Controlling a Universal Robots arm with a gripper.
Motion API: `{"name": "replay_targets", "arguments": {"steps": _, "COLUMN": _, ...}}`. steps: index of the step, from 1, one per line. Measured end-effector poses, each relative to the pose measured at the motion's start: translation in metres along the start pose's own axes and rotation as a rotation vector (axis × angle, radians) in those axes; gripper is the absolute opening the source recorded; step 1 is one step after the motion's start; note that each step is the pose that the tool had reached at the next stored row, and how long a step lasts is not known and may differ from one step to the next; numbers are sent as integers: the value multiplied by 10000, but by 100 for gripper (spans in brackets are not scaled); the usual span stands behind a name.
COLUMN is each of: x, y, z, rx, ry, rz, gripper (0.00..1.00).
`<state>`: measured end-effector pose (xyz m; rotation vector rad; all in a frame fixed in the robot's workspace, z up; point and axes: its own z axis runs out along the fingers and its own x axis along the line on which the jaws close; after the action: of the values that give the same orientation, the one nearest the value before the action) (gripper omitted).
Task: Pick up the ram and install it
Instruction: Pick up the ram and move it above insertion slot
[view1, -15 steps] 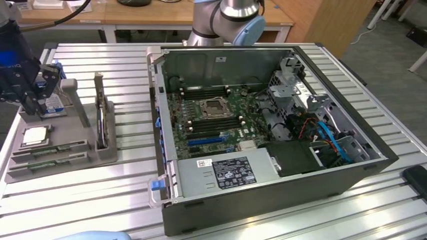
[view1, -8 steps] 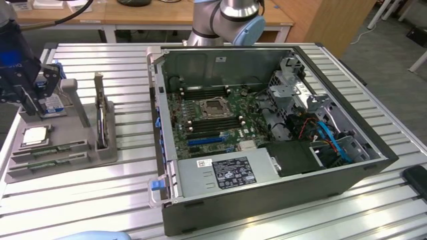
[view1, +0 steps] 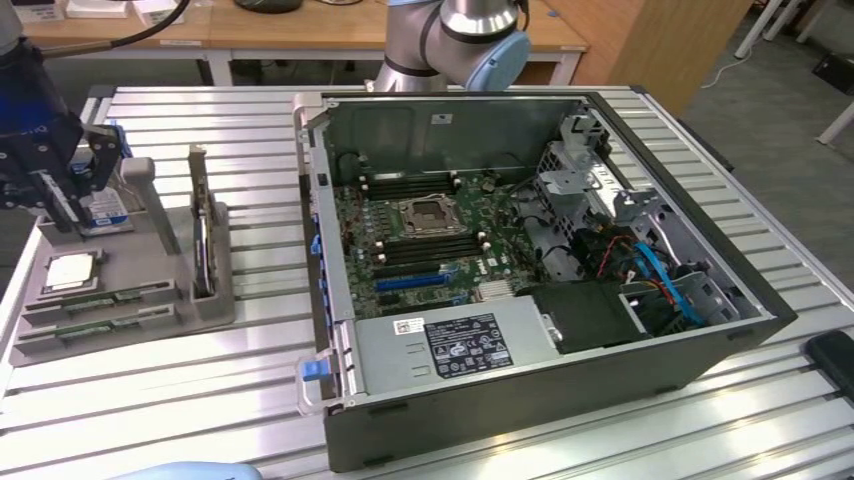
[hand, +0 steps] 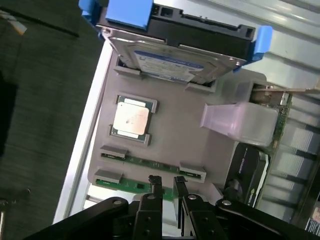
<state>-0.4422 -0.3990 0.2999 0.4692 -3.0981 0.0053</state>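
Two green ram sticks lie side by side in slots at the near end of the grey fixture tray (view1: 174, 320): one ram (view1: 118, 296) (hand: 150, 163) and a second (view1: 96, 326) (hand: 131, 184) beside it. My gripper (view1: 60, 200) (hand: 167, 181) hangs above the tray at the exterior view's far left. Its fingers (hand: 155, 184) stand a little apart with nothing between them, and in the wrist view the fingertips overlap the edge of the second stick. Neither stick is touched. The open computer case (view1: 534, 390) shows its motherboard (view1: 427, 240) with long dark memory slots (view1: 427, 250).
On the same tray rest a silver processor chip (view1: 74, 270) (hand: 131, 120), a blue-labelled hard drive (view1: 104, 210) (hand: 170, 62) in a blue bracket, and an upright graphics card (view1: 200, 240). The arm's base (view1: 454, 40) stands behind the case. Slatted metal table (view1: 200, 400) all round.
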Motion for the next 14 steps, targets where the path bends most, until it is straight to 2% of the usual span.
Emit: {"name": "replay_targets", "arguments": {"steps": 14, "x": 0, "y": 0, "z": 11, "rx": 22, "ry": -5, "rz": -2545, "gripper": 24}}
